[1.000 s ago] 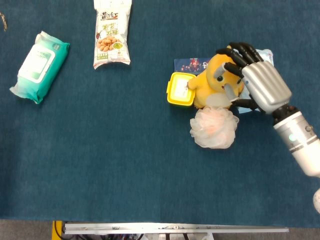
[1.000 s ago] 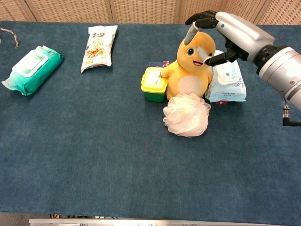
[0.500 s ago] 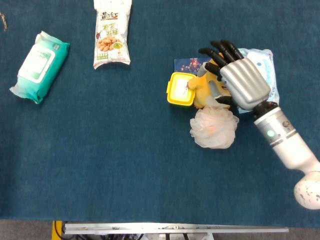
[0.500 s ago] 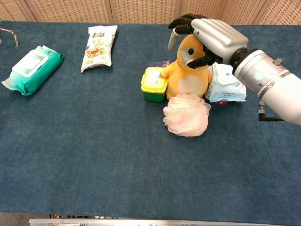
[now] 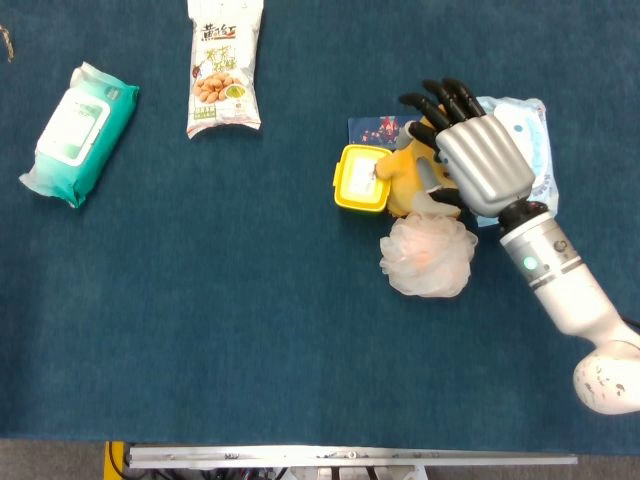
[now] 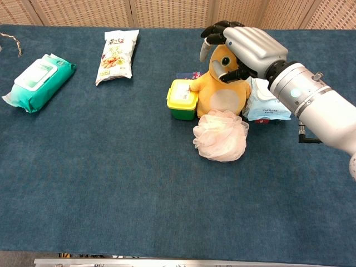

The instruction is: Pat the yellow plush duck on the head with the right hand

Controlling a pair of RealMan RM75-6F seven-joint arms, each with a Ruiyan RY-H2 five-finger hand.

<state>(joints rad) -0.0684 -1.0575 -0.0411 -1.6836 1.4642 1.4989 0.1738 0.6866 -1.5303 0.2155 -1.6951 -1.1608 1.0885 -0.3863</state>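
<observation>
The yellow plush duck (image 6: 219,92) sits upright right of centre on the blue table, facing the front; in the head view only its body edge (image 5: 405,180) shows under the hand. My right hand (image 6: 247,47) (image 5: 478,165) lies palm-down on top of the duck's head, fingers spread and curving over the crown, holding nothing. The left hand is not in either view.
A yellow-lidded box (image 6: 182,99) touches the duck's left side, a pink bath pouf (image 6: 221,135) lies in front of it, and a wipes pack (image 6: 268,103) sits behind my right arm. A snack bag (image 6: 117,49) and a teal wipes pack (image 6: 36,80) lie far left.
My right hand moved left from beside the duck's face onto the top of its head and has settled lower on it. The duck and other objects stayed put.
</observation>
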